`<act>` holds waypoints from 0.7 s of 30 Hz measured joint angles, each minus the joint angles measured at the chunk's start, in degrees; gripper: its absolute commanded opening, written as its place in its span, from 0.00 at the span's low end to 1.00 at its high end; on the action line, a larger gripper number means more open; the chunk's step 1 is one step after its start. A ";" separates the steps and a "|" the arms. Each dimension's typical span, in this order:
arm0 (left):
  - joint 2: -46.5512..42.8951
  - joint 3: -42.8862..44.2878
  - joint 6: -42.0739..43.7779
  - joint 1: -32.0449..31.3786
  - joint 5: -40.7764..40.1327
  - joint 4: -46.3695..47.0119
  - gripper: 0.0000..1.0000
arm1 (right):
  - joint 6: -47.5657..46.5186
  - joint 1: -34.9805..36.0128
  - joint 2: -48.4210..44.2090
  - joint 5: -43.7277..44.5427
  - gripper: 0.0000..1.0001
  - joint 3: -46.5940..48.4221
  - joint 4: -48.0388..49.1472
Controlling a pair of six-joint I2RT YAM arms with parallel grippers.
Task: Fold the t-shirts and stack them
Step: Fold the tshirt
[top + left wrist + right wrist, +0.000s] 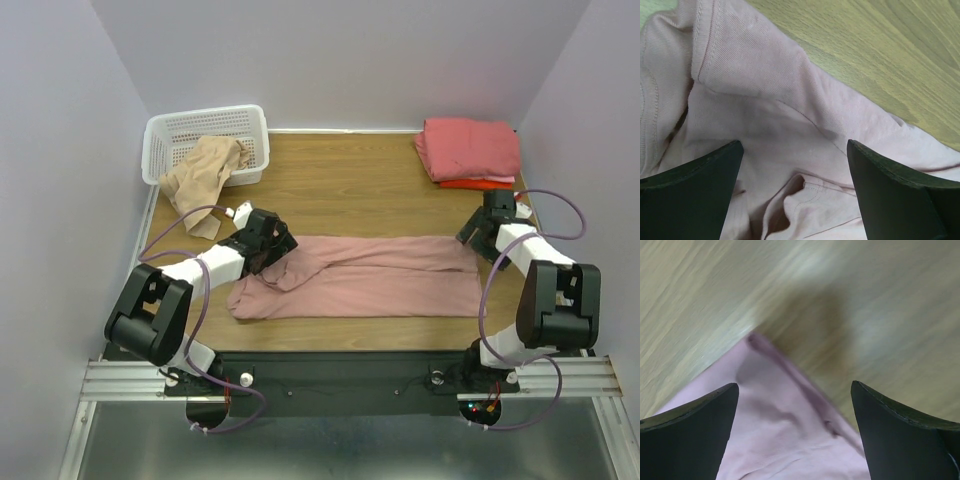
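A dusty-pink t-shirt (pixel 370 277) lies folded lengthwise in a long strip across the table's front. My left gripper (pixel 272 245) is open just above its bunched left end; the left wrist view shows a sleeve fold (pixel 805 192) between the spread fingers (pixel 690 195). My right gripper (pixel 480 232) is open over the strip's far right corner (pixel 765 405), fingers (pixel 905 435) wide apart, holding nothing. A beige t-shirt (pixel 205 175) hangs out of the white basket. Folded salmon-pink (pixel 470 147) and orange-red (pixel 478 184) t-shirts are stacked at the back right.
The white lattice basket (pixel 190 130) stands at the back left corner. Grey walls enclose the wooden table (pixel 350 190) on three sides. Purple cables loop beside both arms.
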 measured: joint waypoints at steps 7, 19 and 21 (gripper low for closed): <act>0.50 0.46 0.96 0.26 0.33 0.28 0.98 | -0.57 -1.03 -4.44 1.18 1.00 1.07 -2.89; 0.85 2.60 3.74 -2.60 2.38 -3.45 0.98 | -5.60 1.22 -9.33 -17.81 1.00 -0.07 -0.90; 0.52 2.60 3.54 -5.01 2.29 -4.35 0.98 | -6.21 3.93 -10.01 -19.23 1.00 -1.03 -0.31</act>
